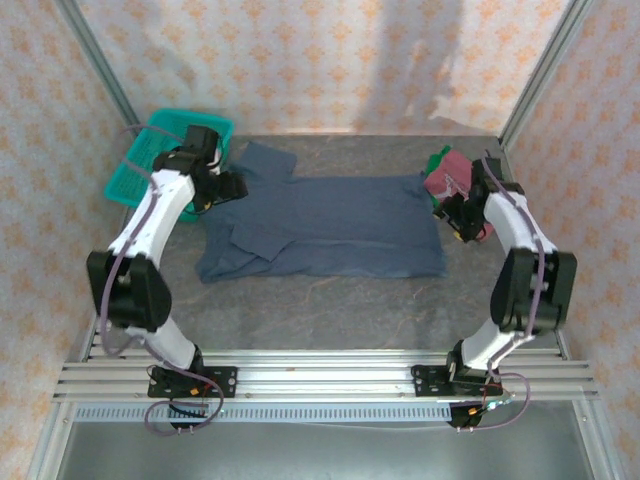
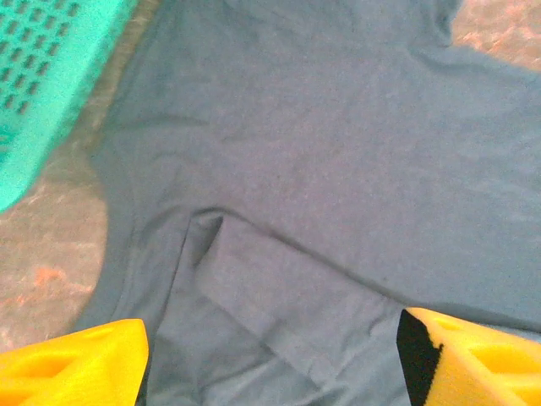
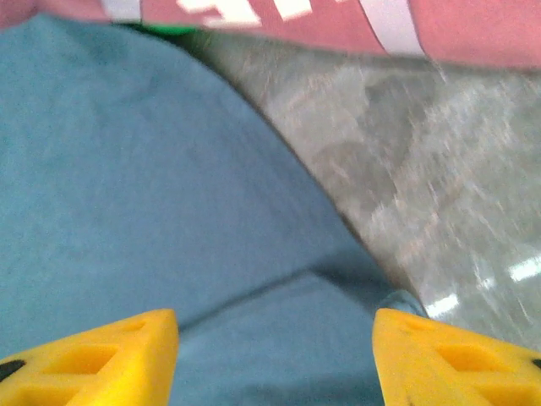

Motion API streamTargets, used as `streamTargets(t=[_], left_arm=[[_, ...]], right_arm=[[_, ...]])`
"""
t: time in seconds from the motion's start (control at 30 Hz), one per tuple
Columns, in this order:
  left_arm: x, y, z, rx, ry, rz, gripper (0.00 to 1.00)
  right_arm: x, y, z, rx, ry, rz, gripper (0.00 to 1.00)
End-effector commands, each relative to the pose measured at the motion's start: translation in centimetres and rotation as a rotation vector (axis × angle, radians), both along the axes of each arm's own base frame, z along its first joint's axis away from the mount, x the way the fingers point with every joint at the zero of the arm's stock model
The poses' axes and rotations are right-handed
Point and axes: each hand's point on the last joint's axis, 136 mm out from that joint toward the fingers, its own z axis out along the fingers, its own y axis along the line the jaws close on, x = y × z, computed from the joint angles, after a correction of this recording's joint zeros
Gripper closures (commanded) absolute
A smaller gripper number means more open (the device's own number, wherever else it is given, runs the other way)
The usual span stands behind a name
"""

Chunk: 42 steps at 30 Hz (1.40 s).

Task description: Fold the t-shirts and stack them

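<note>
The slate-blue t-shirt (image 1: 330, 225) lies spread across the middle of the table, one sleeve folded in over its left part. My left gripper (image 1: 228, 187) hovers open above that left shoulder area; its yellow fingers (image 2: 76, 364) frame the folded sleeve (image 2: 279, 296). My right gripper (image 1: 452, 218) is open over the shirt's right edge (image 3: 169, 211), with cloth spanning between the fingers (image 3: 101, 364). The dark red shirt with white lettering (image 1: 447, 178) is bunched at the back right, a bit of the green shirt (image 1: 436, 158) showing behind it.
A teal mesh basket (image 1: 150, 160) stands at the back left, partly under my left arm. Grey marbled tabletop (image 1: 330, 310) runs in front of the shirt. Frame posts and patterned walls bound the cell.
</note>
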Motion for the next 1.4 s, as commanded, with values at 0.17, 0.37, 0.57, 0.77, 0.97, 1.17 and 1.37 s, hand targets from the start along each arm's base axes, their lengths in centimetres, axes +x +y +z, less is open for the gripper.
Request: streamTargets(t=[0.17,0.37,0.57,0.77,0.97,1.17,1.37], left_arm=[[-12.1,2.1,-6.3,-0.163,0.160,0.212,0.21],[-12.9,3.6,-9.9,-0.202,0.206,0.292,0.23],[-11.7,5.0,-12.8,-0.204,0.206,0.380,0.26],[-10.2,5.7,-14.7,-0.220,0.186,0.435,0.32],[-8.7,5.5,-15.5,-0.259,0.187,0.450,0.39],[-8.3,5.2,-16.8,-0.301,0.219,0.447,0.68],[-9.0,5.2,-16.8,-0.308,0.253,0.428,0.98]], right_arm=[[-9.4,1.4,-4.3,0.039,0.101,-0.044,0.35],[-9.0,1.6,-7.5,0.064,0.155,-0.057,0.37],[-7.6,1.2,-9.5,0.060,0.168,-0.077,0.41],[-6.1,0.7,-9.9,0.041,0.166,-0.090,0.51],[-5.5,0.0,-10.3,0.003,0.189,-0.079,0.68],[-5.4,-0.2,-10.7,-0.007,0.199,-0.077,0.85],[-6.5,-0.5,-9.9,-0.044,0.217,-0.041,0.92]])
